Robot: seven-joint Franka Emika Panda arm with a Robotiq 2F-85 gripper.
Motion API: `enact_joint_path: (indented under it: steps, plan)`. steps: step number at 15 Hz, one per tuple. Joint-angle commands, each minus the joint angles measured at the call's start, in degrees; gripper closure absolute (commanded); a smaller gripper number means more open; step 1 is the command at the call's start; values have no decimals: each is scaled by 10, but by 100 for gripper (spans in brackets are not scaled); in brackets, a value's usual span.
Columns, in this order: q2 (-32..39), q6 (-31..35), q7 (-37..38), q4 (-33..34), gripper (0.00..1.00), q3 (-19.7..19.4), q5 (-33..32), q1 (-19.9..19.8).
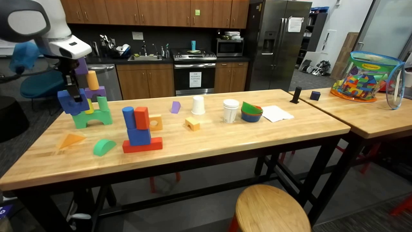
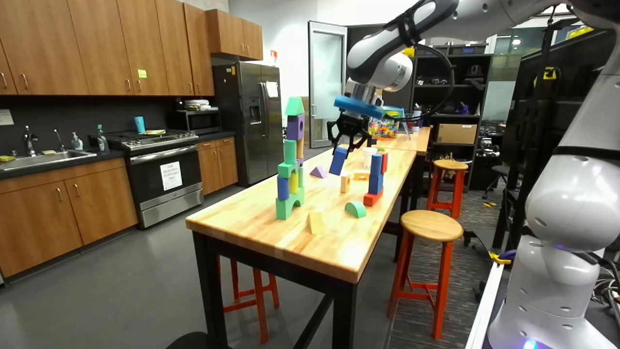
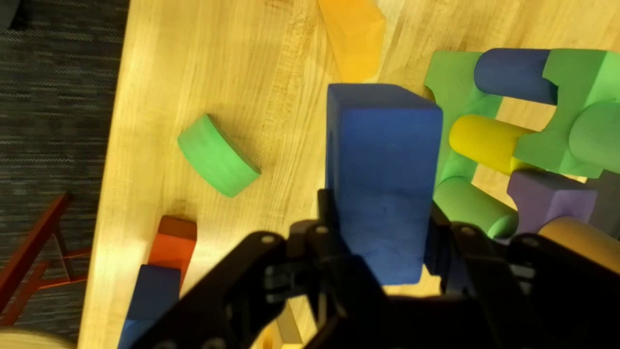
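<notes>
Fingers (image 3: pixel 328 213) over wd. tbl (image 1: pixel 212 138) (stove (image 1: pixel 195 69) bhnd).

The tall tower (image 2: pixel 290 156) is the chief obstacle, rising high off the desk (image 2: pixel 247 220). In an exterior view, open air shows between it and the blue block (image 2: pixel 338 161) gripped in the pincer (image 3: pixel 380 206); the width cannot be judged. Across from the tall tower, the short tower (image 2: pixel 376 179) blocks the way, but bare wood between them leaves reaching room. The orange wedge (image 3: pixel 356 41), near the tall tower's foot, and the green half-round block (image 2: pixel 356 209), farther from it, lie low enough to pass over.
</notes>
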Motion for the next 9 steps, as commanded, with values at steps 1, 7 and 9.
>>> enact_joint_path:
  steps: [1, 7, 9]
  plan:
    - [-33, -38, 49, 8, 85, 7, -29, -26]
    - [-61, -66, 92, 32, 85, 4, -50, -41]
    - [-54, -54, 88, 28, 60, 5, -53, -43]
